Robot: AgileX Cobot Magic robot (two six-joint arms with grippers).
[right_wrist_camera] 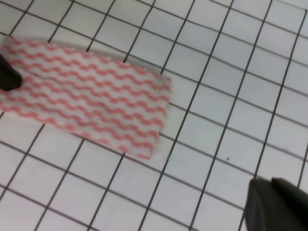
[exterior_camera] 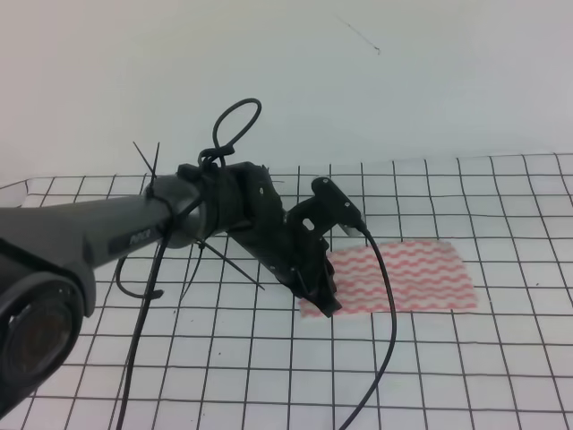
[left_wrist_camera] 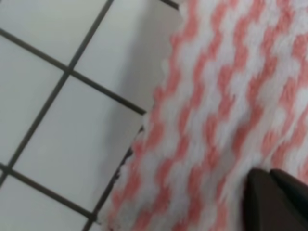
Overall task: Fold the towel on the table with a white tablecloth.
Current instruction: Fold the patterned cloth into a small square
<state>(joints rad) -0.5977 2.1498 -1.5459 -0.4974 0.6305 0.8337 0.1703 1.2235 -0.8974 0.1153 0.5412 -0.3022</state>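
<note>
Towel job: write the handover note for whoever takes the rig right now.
Left gripper: down at the towel's left end, fingertips over the cloth; open or shut cannot be told.
Right gripper: above the white tablecloth, off the towel's free end; only its dark tip shows, state unclear.
Towel: a flat strip on the table, right of centre in the high view.
Done: whether a fold has been made already cannot be told.
Left: grip the end, fold over, release.

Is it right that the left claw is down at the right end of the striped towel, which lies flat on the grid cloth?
Not quite: the left claw is at the towel's left end, not its right, as the exterior high view shows. The towel does lie flat on the grid cloth.
</note>
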